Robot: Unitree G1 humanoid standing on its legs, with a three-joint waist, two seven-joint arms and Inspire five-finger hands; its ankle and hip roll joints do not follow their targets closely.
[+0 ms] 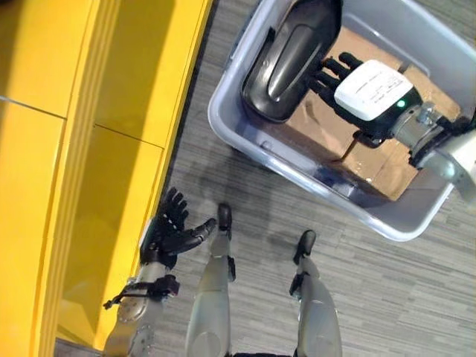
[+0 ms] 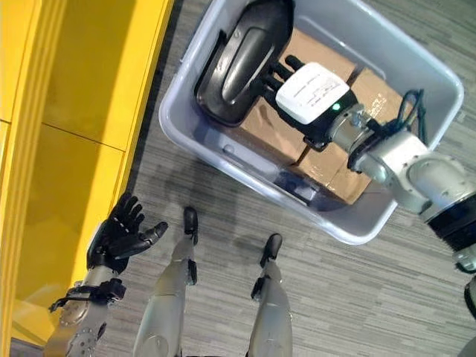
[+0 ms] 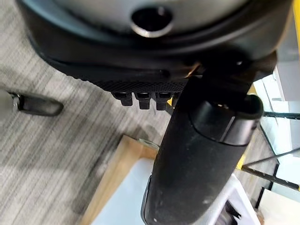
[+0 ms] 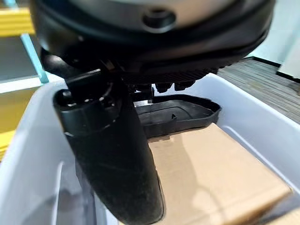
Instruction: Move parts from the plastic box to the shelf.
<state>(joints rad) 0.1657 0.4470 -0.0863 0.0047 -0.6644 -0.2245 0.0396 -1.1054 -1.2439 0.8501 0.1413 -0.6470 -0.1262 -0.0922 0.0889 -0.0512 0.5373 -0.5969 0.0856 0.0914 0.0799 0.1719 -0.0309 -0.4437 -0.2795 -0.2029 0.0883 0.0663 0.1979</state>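
Note:
A large black moulded part (image 1: 290, 59) lies tilted against the far left corner of the grey plastic box (image 1: 223, 126), resting on cardboard boxes (image 1: 387, 163). My right hand (image 1: 368, 88) is inside the box, open, its straight fingers (image 1: 331, 71) close to the part's near edge. The right wrist view has the part (image 4: 178, 112) just past the thumb (image 4: 112, 159). My left hand (image 1: 172, 230) hangs open with fingers spread and holds nothing, beside the yellow shelf (image 1: 89, 149).
The yellow shelf runs along the whole left side, its edge close to the box's left corner. Grey striped floor (image 1: 245, 178) lies between shelf and box. The box's walls (image 2: 349, 230) stand all around the right hand.

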